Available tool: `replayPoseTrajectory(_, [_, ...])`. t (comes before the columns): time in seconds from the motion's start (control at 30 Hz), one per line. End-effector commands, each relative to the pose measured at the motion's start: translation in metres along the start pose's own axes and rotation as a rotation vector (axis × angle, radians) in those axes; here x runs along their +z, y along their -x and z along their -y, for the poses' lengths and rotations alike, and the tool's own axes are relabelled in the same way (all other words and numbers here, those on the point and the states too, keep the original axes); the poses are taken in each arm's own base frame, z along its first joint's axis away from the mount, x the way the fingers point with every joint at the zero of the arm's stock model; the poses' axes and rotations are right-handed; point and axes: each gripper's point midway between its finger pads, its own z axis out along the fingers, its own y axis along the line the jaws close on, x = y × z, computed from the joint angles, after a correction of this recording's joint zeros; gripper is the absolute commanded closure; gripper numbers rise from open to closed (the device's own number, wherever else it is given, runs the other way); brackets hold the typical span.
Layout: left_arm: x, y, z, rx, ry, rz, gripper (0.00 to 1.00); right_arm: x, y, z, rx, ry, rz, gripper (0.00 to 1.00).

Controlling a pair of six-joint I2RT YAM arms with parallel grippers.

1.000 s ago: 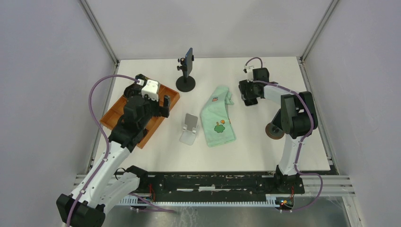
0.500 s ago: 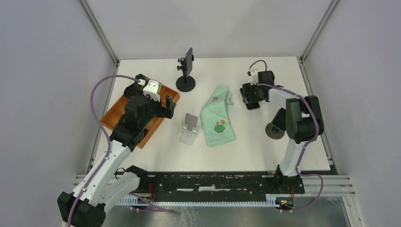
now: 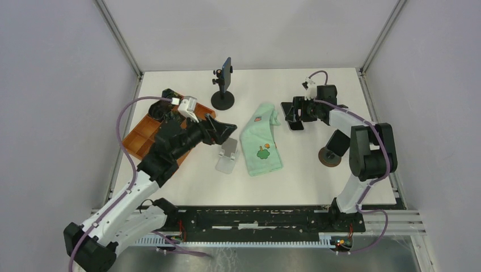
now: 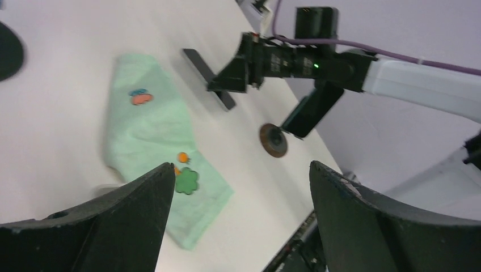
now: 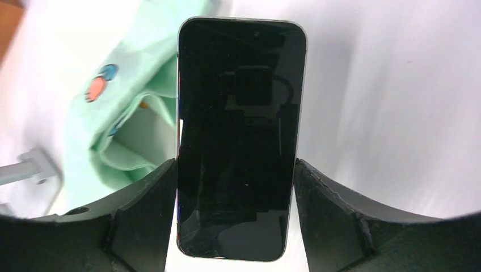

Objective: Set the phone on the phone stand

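Right gripper (image 5: 235,170): my jaws are closed on the long edges of the black phone (image 5: 235,113), its screen facing my wrist camera. Phone location: tilted, close over the white table (image 3: 187,85), just right of the green towel (image 3: 261,144). Left gripper (image 4: 241,167): my jaws are spread wide with nothing between them, near the white phone stand (image 3: 228,154), which stands left of the towel.
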Motion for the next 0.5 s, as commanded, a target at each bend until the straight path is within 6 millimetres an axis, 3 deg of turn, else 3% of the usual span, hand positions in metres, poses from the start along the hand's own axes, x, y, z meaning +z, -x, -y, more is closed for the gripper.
replayPoseTrajectory(0.0, [0.012, -0.002, 0.046, -0.109, -0.085, 0.061, 0.07, -0.025, 0.037, -0.043, 0.029, 0.176, 0.133, 0.64])
replayPoseTrajectory(0.23, [0.055, -0.046, 0.074, -0.138, -0.092, 0.008, 0.07, -0.054, 0.044, -0.085, 0.083, 0.367, 0.202, 0.64])
replayPoseTrajectory(0.47, [0.093, -0.077, 0.077, -0.157, -0.063, -0.025, 0.08, -0.083, 0.033, -0.112, 0.104, 0.493, 0.223, 0.64])
